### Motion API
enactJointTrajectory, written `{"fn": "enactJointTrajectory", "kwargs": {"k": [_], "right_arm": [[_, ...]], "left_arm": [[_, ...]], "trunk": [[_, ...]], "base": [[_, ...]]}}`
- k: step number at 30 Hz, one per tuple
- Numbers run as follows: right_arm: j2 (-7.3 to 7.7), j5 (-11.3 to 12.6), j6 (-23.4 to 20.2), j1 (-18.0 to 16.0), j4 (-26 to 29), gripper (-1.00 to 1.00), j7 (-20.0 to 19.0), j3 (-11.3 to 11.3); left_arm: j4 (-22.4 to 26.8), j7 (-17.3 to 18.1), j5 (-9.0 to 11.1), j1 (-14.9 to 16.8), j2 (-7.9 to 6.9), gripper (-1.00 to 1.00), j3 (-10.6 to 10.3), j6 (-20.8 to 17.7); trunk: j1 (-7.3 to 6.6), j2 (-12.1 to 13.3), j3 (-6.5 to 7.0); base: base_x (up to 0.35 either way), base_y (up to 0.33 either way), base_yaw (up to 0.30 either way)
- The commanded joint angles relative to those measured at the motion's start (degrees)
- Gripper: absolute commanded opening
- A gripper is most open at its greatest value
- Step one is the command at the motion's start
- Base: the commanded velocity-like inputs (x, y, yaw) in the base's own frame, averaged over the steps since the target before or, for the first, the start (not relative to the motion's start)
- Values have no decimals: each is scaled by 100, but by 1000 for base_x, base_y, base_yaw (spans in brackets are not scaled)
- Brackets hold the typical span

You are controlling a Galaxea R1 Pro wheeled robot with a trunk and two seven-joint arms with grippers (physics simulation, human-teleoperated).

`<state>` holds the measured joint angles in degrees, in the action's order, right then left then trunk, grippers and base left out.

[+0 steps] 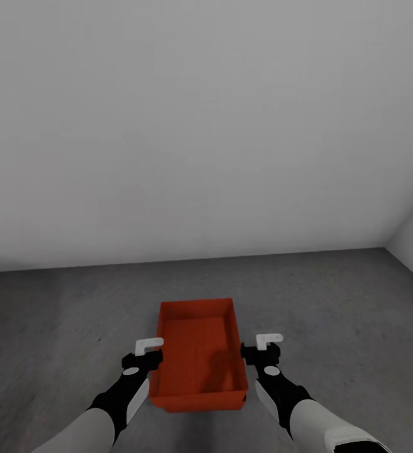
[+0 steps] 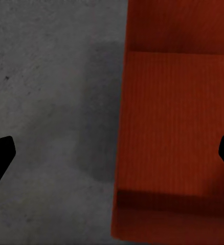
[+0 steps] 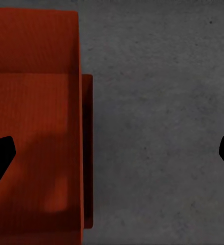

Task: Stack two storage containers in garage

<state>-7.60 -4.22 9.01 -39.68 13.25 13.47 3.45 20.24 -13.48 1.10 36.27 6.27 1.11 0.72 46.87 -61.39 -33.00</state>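
Container (image 1: 200, 355) sits on the other container on the garage floor (image 1: 55, 327); my left gripper (image 1: 144, 353) and right gripper (image 1: 264, 348) are both spread wide over its long walls. I'd lift straight up, no snagging.

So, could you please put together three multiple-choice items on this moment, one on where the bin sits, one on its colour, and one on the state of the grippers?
1. Where does the storage container sit?
A. On the other container, between the two arms
B. On a glass table
C. Lifted against the white wall

2. What colour is the container?
A. Blue
B. Orange-red
C. Green

3. How do the left gripper and right gripper stand?
A. Both shut on the container's walls
B. Left shut, right open
C. Both open, one above each long side wall

Answers: 1 A, since the head view shows it resting on the other container between the arms. 2 B, as all three views show orange-red walls. 3 C, since each wrist view shows the fingertips far apart, gripping nothing.
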Motion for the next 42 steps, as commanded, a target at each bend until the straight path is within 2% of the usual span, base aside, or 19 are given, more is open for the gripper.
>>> {"fn": "enactJointTrajectory", "kwargs": {"k": [1,5,11,15,42], "right_arm": [[1,-44,-4,-4,-7,100,51,34],[3,-44,-5,-4,-7,100,51,33],[1,-44,-3,-4,-7,100,51,33],[-1,-44,-4,-4,-7,100,48,37],[4,-29,-5,-4,-9,100,42,33]], "left_arm": [[2,-9,17,3,5,100,11,7],[-1,-6,48,3,11,100,11,6],[-2,-5,239,3,8,100,12,0],[-2,-5,292,3,6,100,8,-1],[-4,-3,310,3,-2,100,3,-30]], "trunk": [[0,-3,-5],[0,-3,-5],[0,-3,-5],[0,-3,-5],[0,-3,-5]], "base": [[-47,34,0],[-141,89,0],[-249,148,0],[-274,163,0],[-290,165,0]]}}
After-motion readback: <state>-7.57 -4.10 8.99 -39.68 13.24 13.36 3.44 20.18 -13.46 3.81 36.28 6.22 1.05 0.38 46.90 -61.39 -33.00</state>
